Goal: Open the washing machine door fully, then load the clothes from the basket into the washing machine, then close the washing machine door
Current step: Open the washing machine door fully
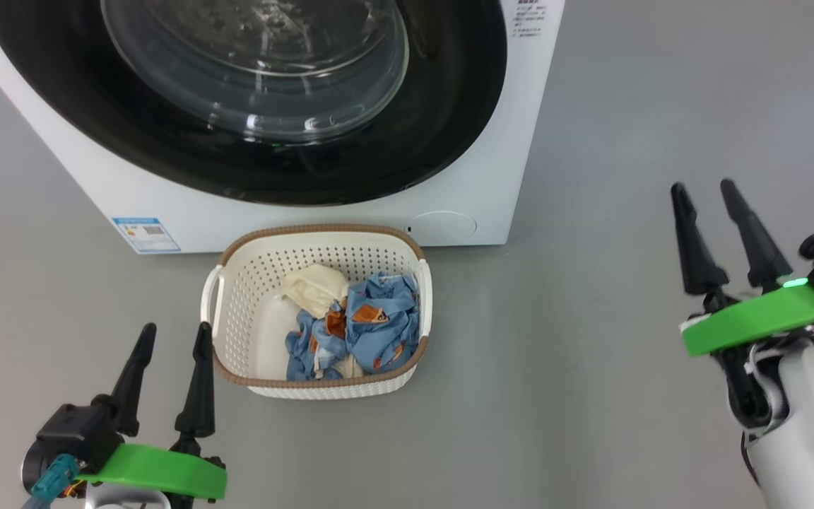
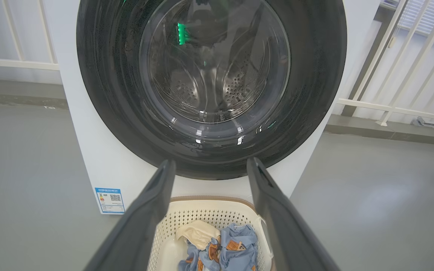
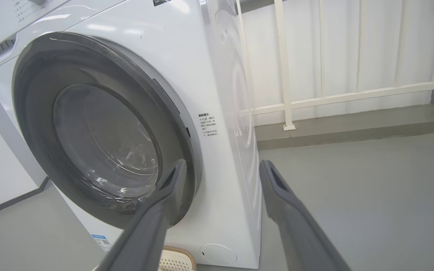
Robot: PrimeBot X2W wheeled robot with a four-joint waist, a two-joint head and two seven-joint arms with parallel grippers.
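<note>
The white washing machine (image 1: 492, 141) stands ahead with its round black door (image 1: 449, 127) shut flat against the front; the door (image 2: 315, 94) (image 3: 32, 124) shows its glass window in both wrist views. On the floor before it sits the cream basket (image 1: 237, 297) holding the clothes (image 1: 361, 325), blue printed pieces and a cream cloth. My left gripper (image 1: 174, 336) hangs open just left of the basket, nothing between its fingers. My right gripper (image 1: 704, 191) is open and empty, well to the right of the machine. The basket (image 2: 209, 214) lies beyond the left fingers (image 2: 153, 203).
Grey floor spreads to the right of the machine and basket. A white railing (image 3: 333, 96) and a low kerb run behind the machine. A blue label (image 1: 145, 235) marks the machine's lower left front.
</note>
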